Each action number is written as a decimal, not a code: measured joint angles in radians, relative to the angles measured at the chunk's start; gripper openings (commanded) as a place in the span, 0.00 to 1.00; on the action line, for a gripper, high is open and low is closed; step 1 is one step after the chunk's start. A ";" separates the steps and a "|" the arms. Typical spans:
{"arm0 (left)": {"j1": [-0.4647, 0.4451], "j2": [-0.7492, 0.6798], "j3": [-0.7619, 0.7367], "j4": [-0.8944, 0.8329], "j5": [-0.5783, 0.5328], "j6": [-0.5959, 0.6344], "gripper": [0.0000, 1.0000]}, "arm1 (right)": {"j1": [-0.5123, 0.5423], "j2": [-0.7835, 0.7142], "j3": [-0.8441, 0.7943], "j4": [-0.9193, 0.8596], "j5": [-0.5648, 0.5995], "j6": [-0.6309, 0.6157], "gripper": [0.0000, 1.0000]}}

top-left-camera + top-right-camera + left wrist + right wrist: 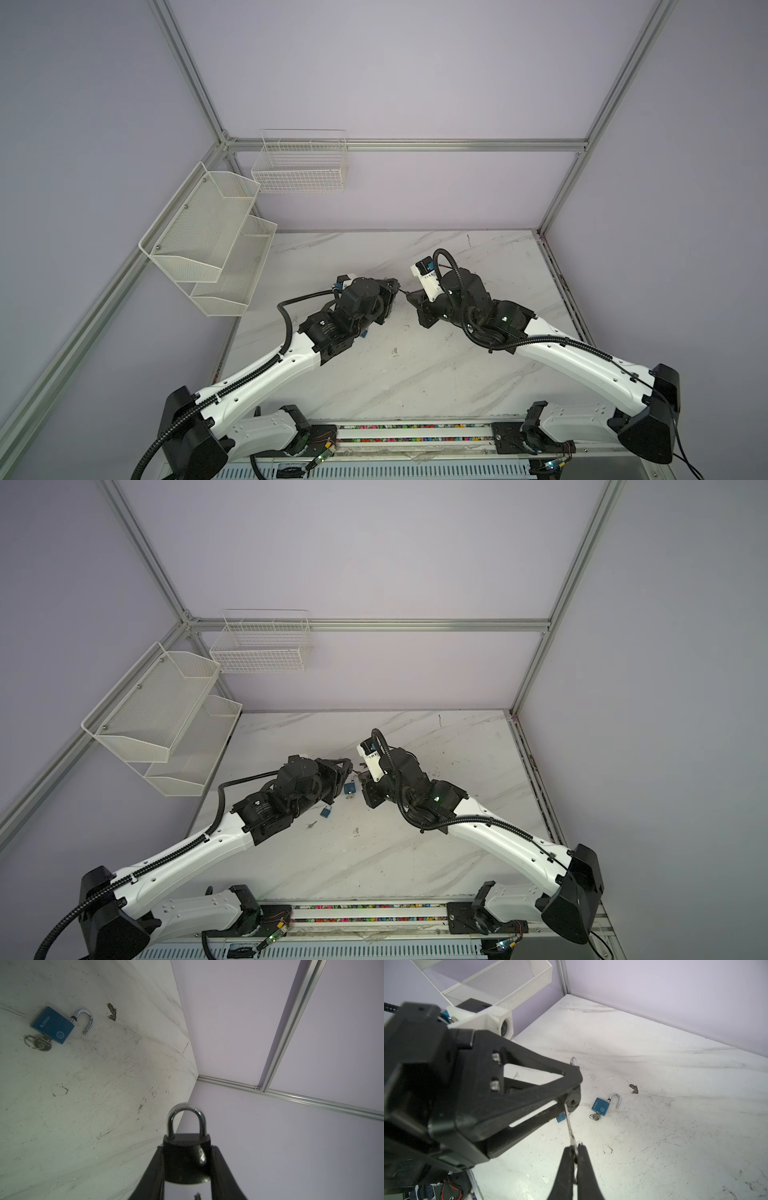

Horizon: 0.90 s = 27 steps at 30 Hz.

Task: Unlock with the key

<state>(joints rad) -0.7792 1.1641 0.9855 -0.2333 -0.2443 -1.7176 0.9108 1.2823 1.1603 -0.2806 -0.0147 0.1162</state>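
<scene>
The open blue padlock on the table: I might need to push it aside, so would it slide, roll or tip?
Likely slides rather than rolls: the blue padlock lies flat on its broad face on the table. Its open shackle may swing or snag. The inserted key and ring would probably drag along.

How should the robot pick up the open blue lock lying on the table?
Pinch the open blue lock across its body's two bare sides, from straight above. It lies flat, and the shackle and key stick out of the other two.
</scene>
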 measured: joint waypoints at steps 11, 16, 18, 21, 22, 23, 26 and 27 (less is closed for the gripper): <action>0.000 0.000 0.000 0.008 0.008 0.001 0.00 | 0.000 0.006 0.005 -0.001 0.022 -0.003 0.00; 0.000 -0.001 0.000 0.007 0.006 0.001 0.00 | -0.001 0.001 -0.006 -0.001 0.026 -0.002 0.00; 0.000 -0.001 0.000 0.007 0.006 0.001 0.00 | -0.001 -0.002 -0.013 -0.002 0.026 -0.002 0.00; 0.000 -0.002 0.000 0.007 0.006 0.001 0.00 | -0.001 -0.002 -0.020 -0.002 0.026 -0.002 0.00; 0.000 -0.002 0.000 0.007 0.006 0.001 0.00 | -0.001 -0.002 -0.022 -0.002 0.026 -0.002 0.00; 0.000 -0.002 0.000 0.007 0.006 0.001 0.00 | -0.001 -0.002 -0.023 -0.003 0.026 -0.002 0.00; 0.000 -0.002 0.000 0.008 0.007 0.001 0.00 | -0.001 -0.002 -0.022 -0.001 0.026 -0.002 0.00; 0.000 -0.001 0.000 0.008 0.008 0.001 0.00 | -0.001 -0.001 -0.022 -0.001 0.027 -0.003 0.00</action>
<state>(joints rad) -0.7792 1.1629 0.9855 -0.2249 -0.2363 -1.7168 0.9096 1.2812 1.1385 -0.2817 0.0120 0.1135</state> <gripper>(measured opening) 0.298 0.067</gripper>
